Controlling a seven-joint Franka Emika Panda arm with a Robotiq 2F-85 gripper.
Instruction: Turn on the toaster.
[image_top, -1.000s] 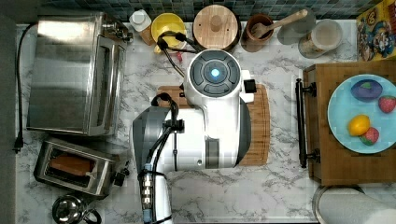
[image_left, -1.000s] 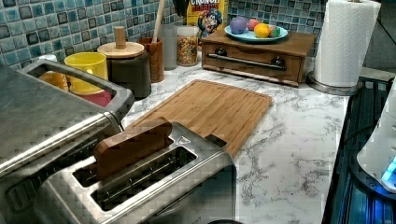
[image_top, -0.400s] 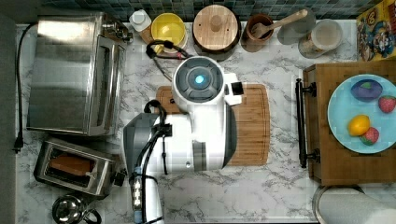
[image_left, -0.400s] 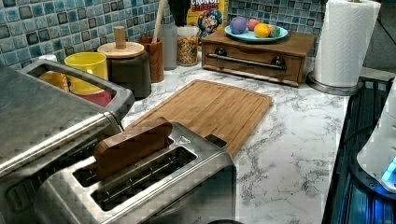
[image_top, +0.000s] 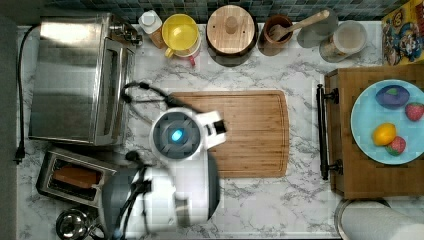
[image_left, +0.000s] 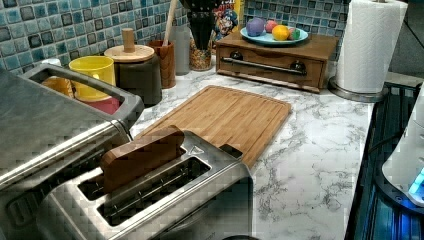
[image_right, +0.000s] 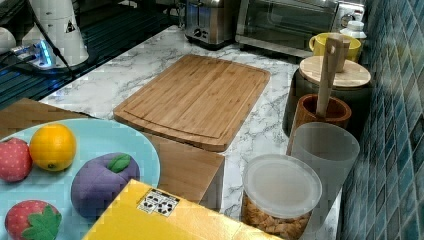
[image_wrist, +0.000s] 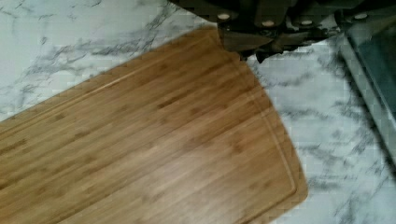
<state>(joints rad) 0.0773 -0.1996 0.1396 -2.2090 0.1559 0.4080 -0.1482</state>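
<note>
**A:** Where's the toaster (image_top: 75, 176)?

**B:** In the top view's lower left corner, at the counter's (image_top: 280, 200) front edge, just below the oven (image_top: 75, 75). A brown slice (image_left: 142, 157) stands in one slot, tilted and sticking up above the steel top.

**A:** And the arm (image_top: 177, 165)?

**B:** In the top view it covers the board's (image_top: 250, 132) left end, just right of the toaster. The wrist view puts the claw (image_wrist: 254, 51) above a rounded corner of the board, beside bare marble. The claw is nearly shut.

**A:** How much free room is there?

**B:** A narrow marble lane runs between the board's left edge and the oven door. A wider bare strip lies below the board, along the counter's front. To the top view's right there is a gap between the board and the box's (image_top: 350, 175) black handle. Jars, a mug (image_top: 181, 32) and a cup with a spoon line the tiled back wall, a little way off the board's far edge. A towel roll (image_top: 380, 222) fills the top view's lower right corner.

**A:** Any writing?

**B:** Nothing legible. A cereal carton (image_top: 402, 32) at the top view's upper right shows cartoon figures. In the right view a white sticker (image_right: 160, 201) with black marks sits on the carton's yellow face, and a triangular label (image_right: 70, 27) is on the arm's white base. Both are too small to read.
</note>
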